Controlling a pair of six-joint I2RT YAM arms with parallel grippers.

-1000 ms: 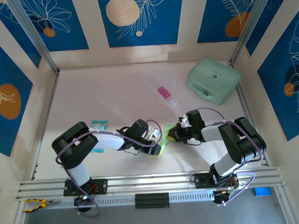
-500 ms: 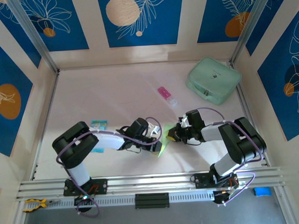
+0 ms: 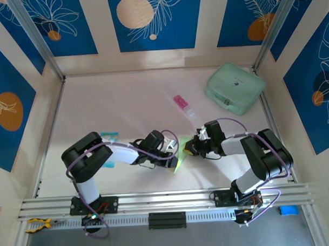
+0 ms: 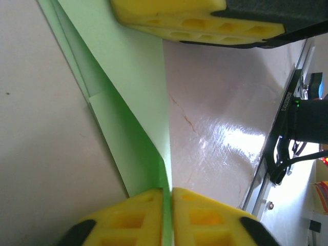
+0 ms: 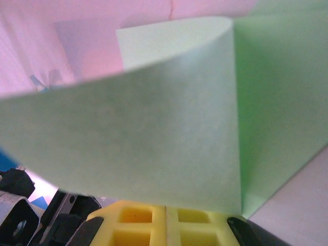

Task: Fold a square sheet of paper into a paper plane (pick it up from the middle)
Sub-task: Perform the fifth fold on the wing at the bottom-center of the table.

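Note:
The square sheet of paper (image 3: 178, 164) is pale lime green, folded and creased, and lies low over the table's near middle between both arms. My left gripper (image 3: 172, 156) is shut on it. In the left wrist view its yellow pads (image 4: 133, 215) pinch the folded edge of the paper (image 4: 128, 107) at the gripper (image 4: 167, 199). My right gripper (image 3: 188, 148) is shut on the other side. In the right wrist view the paper (image 5: 154, 128) curls up over the closed gripper (image 5: 165, 211). The right gripper's pads (image 4: 195, 20) show at the top of the left wrist view. A paper plane is out of view.
A mint-green case (image 3: 234, 88) sits at the back right. A pink-and-white tube (image 3: 183, 104) lies behind the grippers, and a blue-and-white packet (image 3: 108, 138) lies by the left arm. The aluminium rail (image 3: 167, 201) runs along the near edge.
My left gripper has closed on the paper's edge. The paper's visible part has stayed about the same between the two grippers. The right gripper has stayed shut and still.

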